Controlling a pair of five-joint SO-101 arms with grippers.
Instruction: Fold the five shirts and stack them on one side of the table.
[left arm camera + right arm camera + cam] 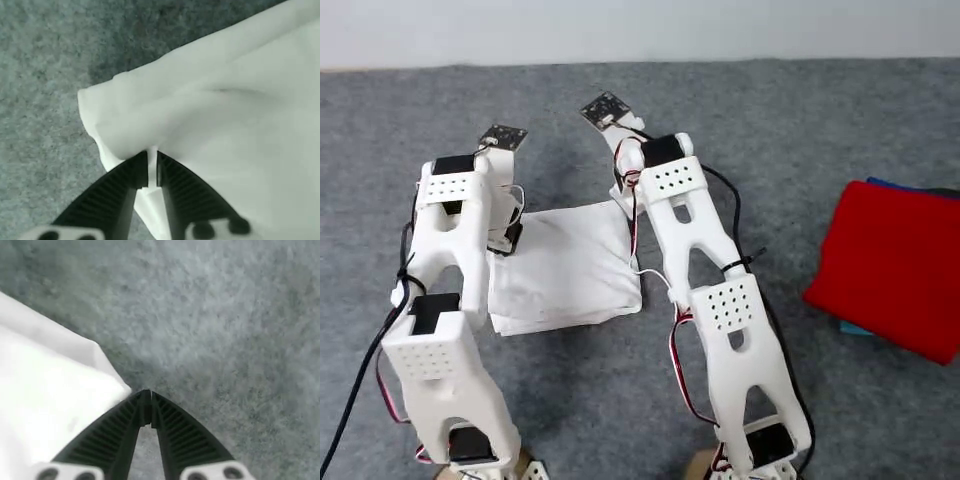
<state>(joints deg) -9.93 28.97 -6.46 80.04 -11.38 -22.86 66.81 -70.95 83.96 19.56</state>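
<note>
Pinching a doubled edge of the white shirt (210, 100) between almost closed jaws, with a sliver of cloth caught in the left gripper (148, 167), probably to anchor or lift that side for another fold. Closed tip to tip at the right gripper (146, 407), set down on the grey table covering (225, 315) just beside the shirt's other far corner; cannot tell about any cloth caught there. Lying flat and partly folded mid-table, flanked along its far edge by both grippers, likely for an even pull across. Farther off to the right, well apart: a folded red shirt (895, 265) topping a stack (855, 327) with blue edges peeking out beneath, seemingly kept aside as the pile for finished ones.
</note>
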